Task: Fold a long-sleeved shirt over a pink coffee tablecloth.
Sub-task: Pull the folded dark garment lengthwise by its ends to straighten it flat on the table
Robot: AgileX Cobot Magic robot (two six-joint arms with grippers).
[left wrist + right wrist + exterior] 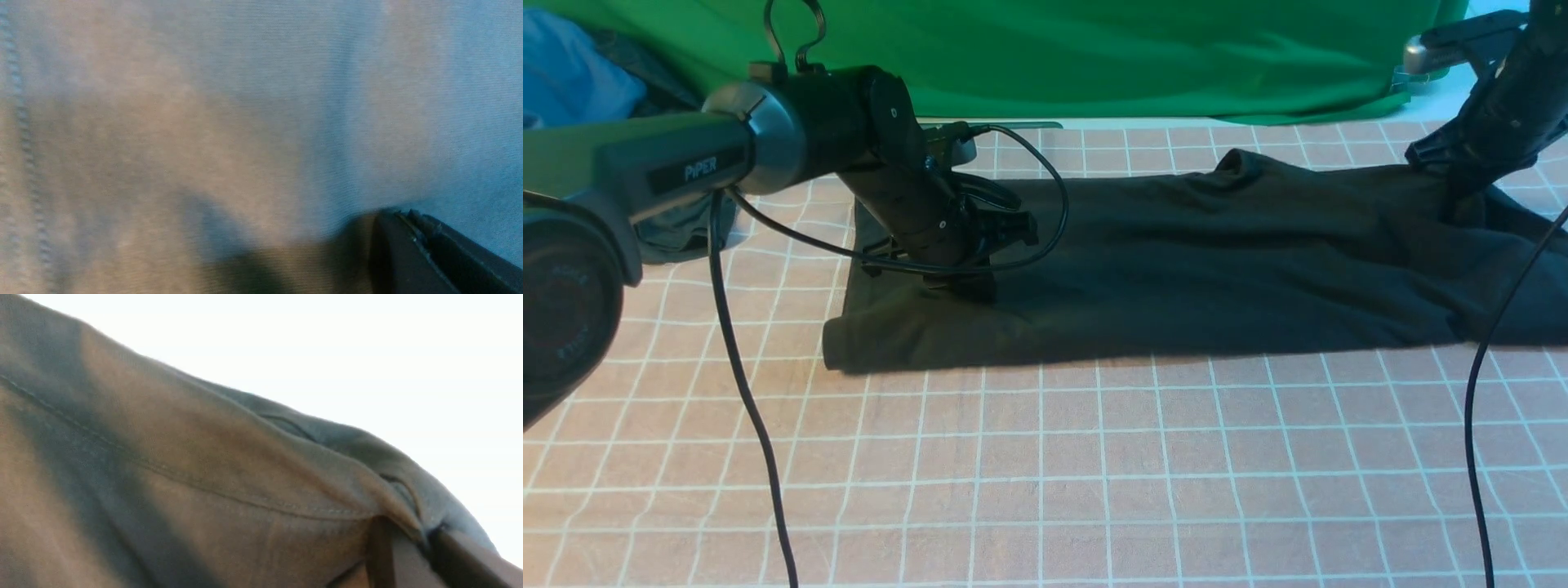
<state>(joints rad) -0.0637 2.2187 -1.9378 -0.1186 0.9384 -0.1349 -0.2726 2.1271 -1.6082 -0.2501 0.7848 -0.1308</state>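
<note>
While the closed left end effector rests on it, the right end effector pinches the rumpled black shirt

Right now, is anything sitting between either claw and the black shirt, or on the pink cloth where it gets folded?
Nothing visible. The left claw rests on the black shirt near its left end, and the right claw pinches a raised fold at its right end. No object lies on the pink tablecloth in front of it.

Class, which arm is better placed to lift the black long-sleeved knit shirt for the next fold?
Likely right: right gripper pinches a raised peak of the black shirt; left gripper presses it flat.
</note>
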